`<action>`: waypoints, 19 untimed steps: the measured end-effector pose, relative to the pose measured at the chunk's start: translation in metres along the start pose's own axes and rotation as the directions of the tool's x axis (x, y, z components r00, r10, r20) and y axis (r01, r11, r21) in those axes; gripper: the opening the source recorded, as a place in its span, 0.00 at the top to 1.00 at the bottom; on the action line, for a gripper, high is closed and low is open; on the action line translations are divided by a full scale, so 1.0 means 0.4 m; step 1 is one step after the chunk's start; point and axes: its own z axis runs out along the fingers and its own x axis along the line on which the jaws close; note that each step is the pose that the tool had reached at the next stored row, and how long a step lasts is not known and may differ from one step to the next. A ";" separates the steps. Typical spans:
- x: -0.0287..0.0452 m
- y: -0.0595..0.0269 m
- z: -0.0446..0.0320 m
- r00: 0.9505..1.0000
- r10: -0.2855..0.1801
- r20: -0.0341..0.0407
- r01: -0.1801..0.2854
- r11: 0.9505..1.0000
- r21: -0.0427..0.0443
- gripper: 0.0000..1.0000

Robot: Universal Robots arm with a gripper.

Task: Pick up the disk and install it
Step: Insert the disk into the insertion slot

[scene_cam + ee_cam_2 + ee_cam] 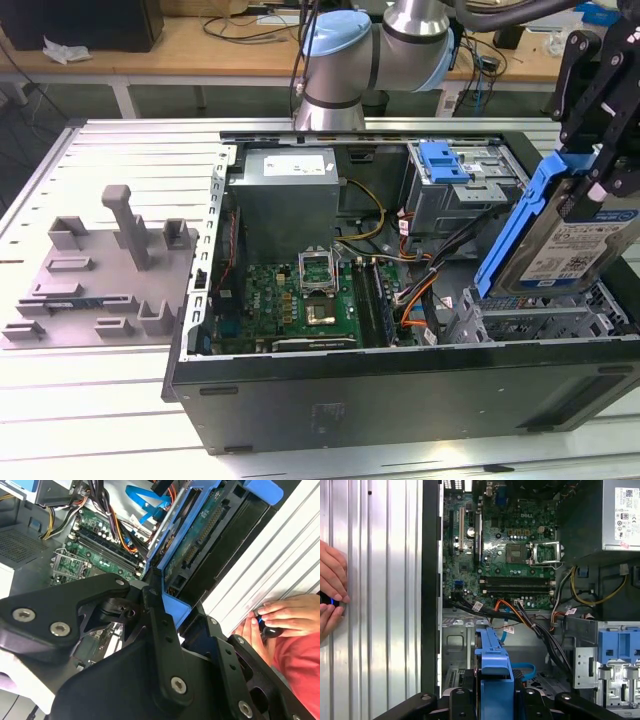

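We are seeing the disk (572, 255) hanging in the air above the open computer case (400, 400), over the case's end on the exterior view's right, not touching the metal below. It is tilting steeply, with its label face toward the exterior view's camera and a blue side rail (520, 225) running along its edge. In the second wrist view we are looking at the disk (200, 525) from its green circuit-board side. In the first wrist view we are getting the disk (495, 667) edge-on, blue rail toward us.

The gripper (592, 180) is clamping the disk at its upper end, fingers (160, 630) closed on it with the rails between them. Both wrist views are showing the gripper (495, 705) hugging the blue rail.

Inside the case, a silver drive bay (540, 325) is sitting right under the disk. The motherboard (300, 300) is lying mid-case, with orange and black cables (410, 290) running between it and the bay. A grey power supply box (290, 190) and a blue latch (445, 160) are sitting along the case's far wall. The robot arm (370, 50) is reaching in from behind the case.

The case is lying on a slatted metal table (90, 420). A grey fixture plate (90, 280) is sitting beside the case, on the exterior view's left. A person's hands (330, 595) are resting on the table near the case's wall, pinching something small and dark. We cannot tell what it is.
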 end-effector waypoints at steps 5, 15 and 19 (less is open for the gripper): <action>0.005 0.000 0.003 1.000 0.000 0.000 0.000 1.000 0.000 0.63; 0.007 0.002 0.019 1.000 0.000 0.000 0.000 1.000 0.002 0.63; 0.007 0.001 0.027 1.000 0.000 0.000 0.000 1.000 0.002 0.63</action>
